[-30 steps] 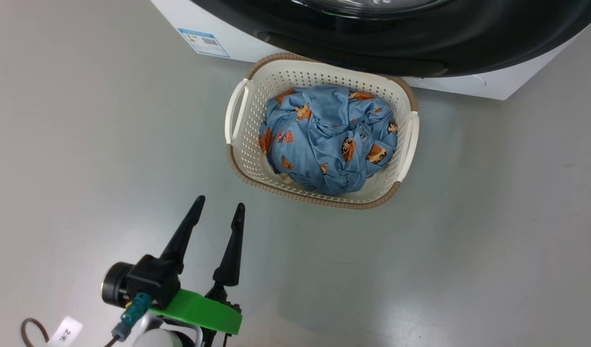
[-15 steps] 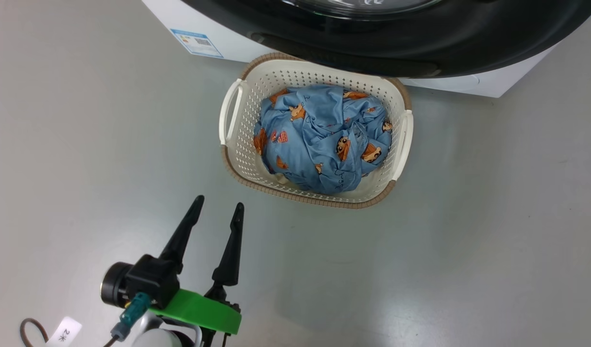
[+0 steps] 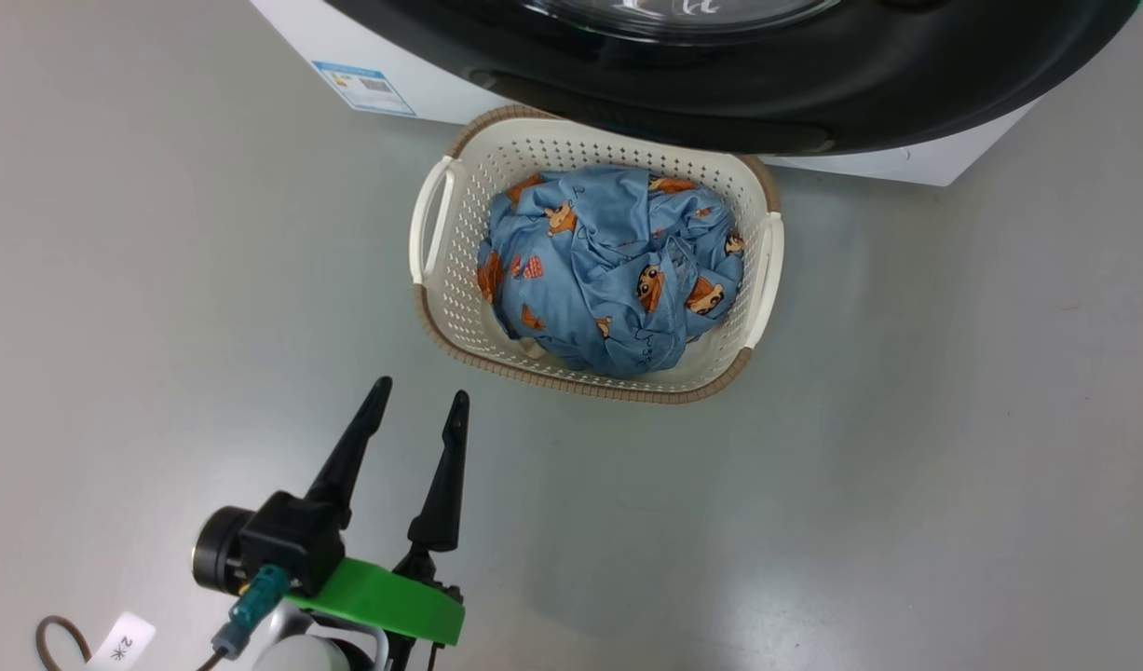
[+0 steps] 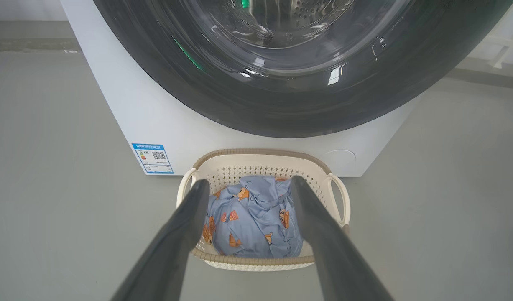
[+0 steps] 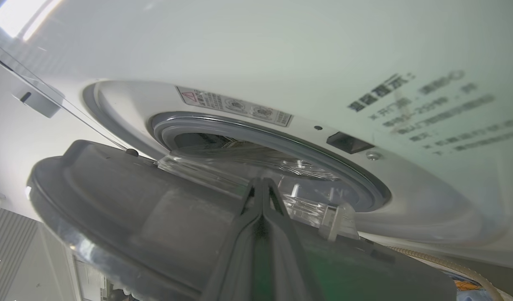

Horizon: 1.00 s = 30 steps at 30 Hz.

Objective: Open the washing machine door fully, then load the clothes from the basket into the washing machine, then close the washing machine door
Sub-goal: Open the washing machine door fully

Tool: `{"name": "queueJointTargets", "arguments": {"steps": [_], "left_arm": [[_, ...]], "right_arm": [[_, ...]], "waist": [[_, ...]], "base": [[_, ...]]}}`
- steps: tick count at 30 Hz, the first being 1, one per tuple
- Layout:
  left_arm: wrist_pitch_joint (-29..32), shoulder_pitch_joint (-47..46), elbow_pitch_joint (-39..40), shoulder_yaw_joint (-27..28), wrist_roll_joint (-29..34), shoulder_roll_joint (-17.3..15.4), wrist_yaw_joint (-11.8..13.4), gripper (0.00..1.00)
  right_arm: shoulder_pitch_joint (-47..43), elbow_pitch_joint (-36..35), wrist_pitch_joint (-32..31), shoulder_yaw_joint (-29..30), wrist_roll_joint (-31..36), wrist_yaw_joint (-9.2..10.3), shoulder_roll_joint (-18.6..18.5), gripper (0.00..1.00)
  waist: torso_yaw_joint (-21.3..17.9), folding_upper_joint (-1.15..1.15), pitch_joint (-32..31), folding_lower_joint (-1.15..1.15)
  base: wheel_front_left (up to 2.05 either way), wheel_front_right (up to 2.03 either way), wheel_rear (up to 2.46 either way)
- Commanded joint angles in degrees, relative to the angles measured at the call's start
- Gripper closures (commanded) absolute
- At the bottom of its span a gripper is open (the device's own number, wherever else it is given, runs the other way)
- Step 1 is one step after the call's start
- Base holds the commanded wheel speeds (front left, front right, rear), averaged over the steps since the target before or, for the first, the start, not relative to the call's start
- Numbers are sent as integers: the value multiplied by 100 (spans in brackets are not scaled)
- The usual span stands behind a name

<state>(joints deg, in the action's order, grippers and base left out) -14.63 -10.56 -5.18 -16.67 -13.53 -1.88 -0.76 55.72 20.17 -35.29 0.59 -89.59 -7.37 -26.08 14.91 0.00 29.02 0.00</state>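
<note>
The left gripper point(image 3: 421, 390) hovered over the floor point(image 3: 906, 466), fingers spread and empty, pointing toward the basket point(image 3: 580, 387) of clothes point(image 3: 608, 270) just before the washing machine point(image 3: 319, 28). The right gripper point(image 5: 261, 184), clenched empty, reached along the inner side of the ajar washing machine door point(image 5: 114, 217).

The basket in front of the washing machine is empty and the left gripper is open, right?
Not empty: the head view shows the basket holding the clothes. The rest stands: it sits in front of the washing machine and the left gripper is open.
</note>
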Motion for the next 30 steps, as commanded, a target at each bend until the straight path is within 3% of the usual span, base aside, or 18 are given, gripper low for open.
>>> {"name": "queueJointTargets", "arguments": {"steps": [1, 30], "left_arm": [[-37, -37, 91, 194, -8, -99, 8, 0], [-37, -40, 47, 177, -22, -99, -8, 0]], "right_arm": [[-148, -218, -59, -91, -26, -12, 65, 100], [-238, -286, -242, -253, -59, -12, 118, 100]], "waist": [[-10, 0, -5, 0], [22, 0, -117, 0]], "base": [[0, 0, 0], [0, 0, 0]]}}
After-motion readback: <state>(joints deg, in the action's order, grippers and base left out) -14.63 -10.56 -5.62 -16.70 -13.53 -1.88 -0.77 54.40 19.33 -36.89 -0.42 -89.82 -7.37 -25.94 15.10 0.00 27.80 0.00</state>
